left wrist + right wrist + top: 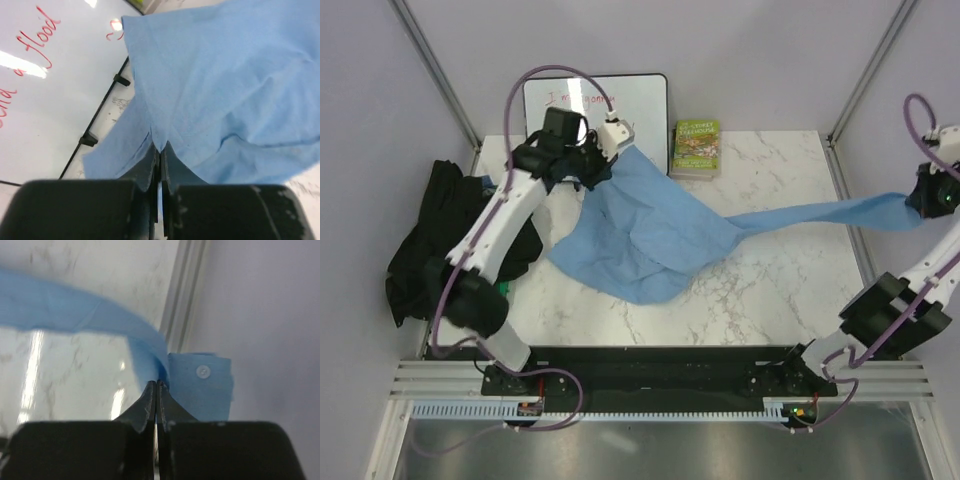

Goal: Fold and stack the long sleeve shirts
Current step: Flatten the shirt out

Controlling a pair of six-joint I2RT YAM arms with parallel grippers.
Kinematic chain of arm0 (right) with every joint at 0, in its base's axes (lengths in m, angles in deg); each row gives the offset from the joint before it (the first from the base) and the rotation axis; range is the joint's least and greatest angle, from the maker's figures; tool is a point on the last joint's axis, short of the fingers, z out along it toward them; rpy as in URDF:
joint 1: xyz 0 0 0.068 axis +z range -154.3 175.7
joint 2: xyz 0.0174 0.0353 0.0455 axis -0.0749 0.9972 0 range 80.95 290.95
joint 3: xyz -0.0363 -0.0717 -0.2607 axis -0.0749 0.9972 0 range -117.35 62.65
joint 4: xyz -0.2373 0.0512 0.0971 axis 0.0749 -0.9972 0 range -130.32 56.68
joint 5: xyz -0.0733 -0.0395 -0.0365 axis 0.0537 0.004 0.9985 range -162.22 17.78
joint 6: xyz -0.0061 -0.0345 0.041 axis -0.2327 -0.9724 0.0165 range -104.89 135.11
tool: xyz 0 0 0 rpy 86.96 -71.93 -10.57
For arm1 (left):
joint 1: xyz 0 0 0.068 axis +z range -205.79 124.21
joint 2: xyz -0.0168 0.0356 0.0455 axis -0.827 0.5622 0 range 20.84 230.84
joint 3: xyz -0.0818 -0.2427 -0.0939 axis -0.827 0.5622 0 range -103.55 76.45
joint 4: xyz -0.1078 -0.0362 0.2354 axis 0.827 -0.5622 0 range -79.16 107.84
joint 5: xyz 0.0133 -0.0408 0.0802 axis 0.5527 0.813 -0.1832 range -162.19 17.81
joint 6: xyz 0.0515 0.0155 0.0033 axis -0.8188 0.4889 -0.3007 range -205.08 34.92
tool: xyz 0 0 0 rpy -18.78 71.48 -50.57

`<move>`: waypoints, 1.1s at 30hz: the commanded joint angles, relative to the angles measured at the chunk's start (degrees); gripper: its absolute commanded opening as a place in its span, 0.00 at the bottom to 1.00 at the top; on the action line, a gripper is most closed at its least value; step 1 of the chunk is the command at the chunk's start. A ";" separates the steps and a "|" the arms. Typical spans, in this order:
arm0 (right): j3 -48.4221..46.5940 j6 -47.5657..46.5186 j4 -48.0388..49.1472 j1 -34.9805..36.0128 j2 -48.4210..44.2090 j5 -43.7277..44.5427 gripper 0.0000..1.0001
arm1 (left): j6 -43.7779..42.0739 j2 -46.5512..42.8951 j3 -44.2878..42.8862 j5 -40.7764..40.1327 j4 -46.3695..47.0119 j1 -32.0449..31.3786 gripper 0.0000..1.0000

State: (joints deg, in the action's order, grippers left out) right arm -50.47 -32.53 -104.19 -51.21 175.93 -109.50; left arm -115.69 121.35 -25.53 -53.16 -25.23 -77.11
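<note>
Spreading thin light-blue collared cloth shirt point(640, 235): it lay mid white marble table point(770, 290), sleeve stretched right. L gripper point(160, 152) pinched far edge, R gripper point(156, 387) clamped buttoned cuff point(200, 385). Best bet was even pull, no yanking.

Blue shirt point(640, 235) stretched out; black shirt point(425, 250) crumpled left.

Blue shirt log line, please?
left end effector: shut on blue shirt | right end effector: shut on cuff | black shirt: heaped left
</note>
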 commanded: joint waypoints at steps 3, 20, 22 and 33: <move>37.49 -38.55 -12.80 1.30 -24.73 14.67 0.00 | -21.74 -34.20 38.77 9.55 -8.69 -1.61 0.02; 19.19 3.61 -1.16 34.59 1.04 0.72 0.89 | -11.95 -47.62 45.56 8.75 -13.30 -2.50 0.74; 14.45 10.78 3.09 39.24 8.07 -0.25 0.88 | -5.53 -41.91 42.66 8.83 -7.41 -2.06 0.74; 3.78 22.16 10.05 46.12 25.78 -2.18 0.86 | 0.03 -16.05 32.10 15.61 -4.56 1.19 0.75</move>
State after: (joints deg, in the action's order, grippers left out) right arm -44.31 -13.39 -95.40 -6.19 202.05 -108.73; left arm -117.96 102.48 7.94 -41.60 -30.19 -77.50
